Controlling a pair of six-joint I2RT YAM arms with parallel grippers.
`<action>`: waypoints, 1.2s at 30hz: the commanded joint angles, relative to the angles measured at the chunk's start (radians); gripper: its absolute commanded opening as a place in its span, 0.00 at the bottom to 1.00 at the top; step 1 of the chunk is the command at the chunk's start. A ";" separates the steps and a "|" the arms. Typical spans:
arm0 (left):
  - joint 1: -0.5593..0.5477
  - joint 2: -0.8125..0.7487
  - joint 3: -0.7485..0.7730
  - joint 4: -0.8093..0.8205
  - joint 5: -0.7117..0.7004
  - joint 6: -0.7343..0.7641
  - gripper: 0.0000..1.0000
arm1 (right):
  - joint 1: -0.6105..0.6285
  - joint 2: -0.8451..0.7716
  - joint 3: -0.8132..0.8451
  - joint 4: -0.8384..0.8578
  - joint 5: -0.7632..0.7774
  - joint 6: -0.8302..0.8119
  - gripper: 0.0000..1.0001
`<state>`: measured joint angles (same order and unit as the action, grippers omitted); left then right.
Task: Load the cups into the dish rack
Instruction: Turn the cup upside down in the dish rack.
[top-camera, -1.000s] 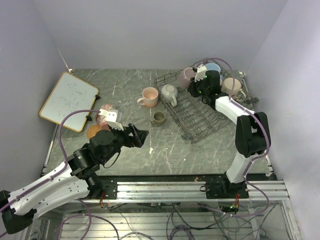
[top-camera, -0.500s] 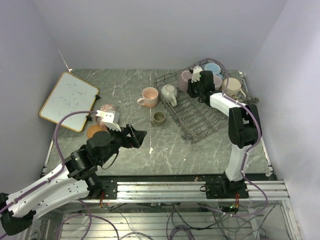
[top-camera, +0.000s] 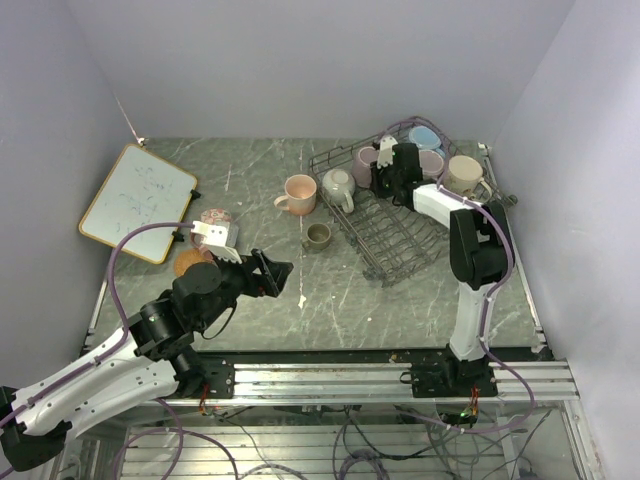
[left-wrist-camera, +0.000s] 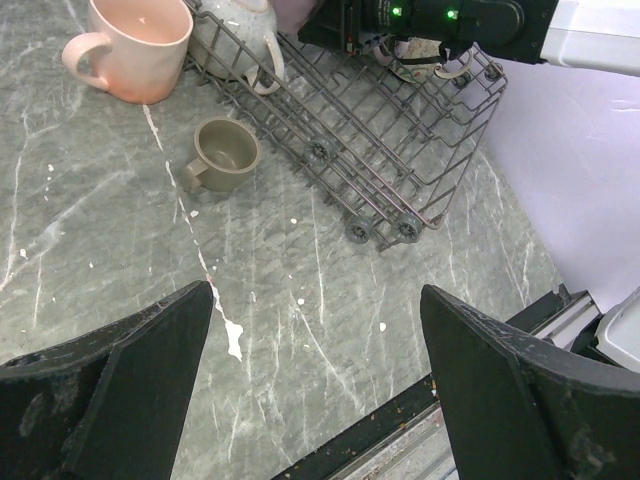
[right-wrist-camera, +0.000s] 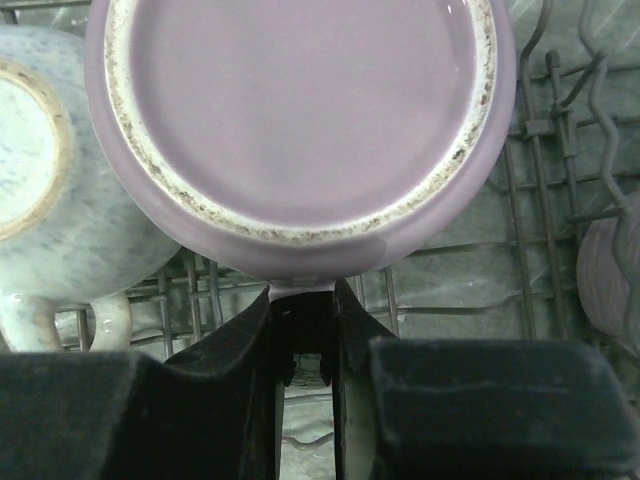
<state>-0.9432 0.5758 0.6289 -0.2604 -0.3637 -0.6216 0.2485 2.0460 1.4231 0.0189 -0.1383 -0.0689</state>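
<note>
The grey wire dish rack (top-camera: 400, 225) lies at the right of the table. Over its far left end, my right gripper (top-camera: 381, 166) is shut on the handle of a mauve cup (top-camera: 364, 163). In the right wrist view the mauve cup (right-wrist-camera: 300, 110) shows its underside, with the gripper (right-wrist-camera: 302, 300) clamped on the handle below it. A grey speckled cup (top-camera: 338, 185) sits beside it in the rack. Light blue (top-camera: 425, 137), pink (top-camera: 433, 162) and cream (top-camera: 462, 175) cups are at the rack's far right. A peach cup (top-camera: 298, 193), a small olive cup (top-camera: 318, 235) and a floral cup (top-camera: 213, 221) stand on the table. My left gripper (top-camera: 276, 272) hangs open and empty above the tabletop (left-wrist-camera: 315, 300).
A wood-framed whiteboard (top-camera: 138, 200) lies at the far left. A cork coaster (top-camera: 187, 262) rests beside the floral cup. The rack's wheeled near end (left-wrist-camera: 380, 228) points toward the table's front edge. Purple walls close in both sides.
My right gripper has lowered the mauve cup at the rack's far end, beside the grey speckled cup. The left arm has barely shifted.
</note>
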 joint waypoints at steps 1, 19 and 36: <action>0.007 -0.007 -0.001 -0.001 -0.019 -0.006 0.95 | 0.006 0.017 0.053 0.033 0.000 -0.017 0.00; 0.006 -0.003 0.005 -0.005 -0.013 -0.009 0.95 | 0.017 0.111 0.126 -0.074 -0.026 -0.051 0.26; 0.006 0.008 0.020 -0.030 -0.008 -0.007 0.95 | 0.015 -0.062 0.028 -0.064 -0.038 -0.099 0.78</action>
<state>-0.9432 0.5777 0.6289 -0.2760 -0.3630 -0.6338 0.2615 2.0918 1.4811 -0.0799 -0.1703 -0.1436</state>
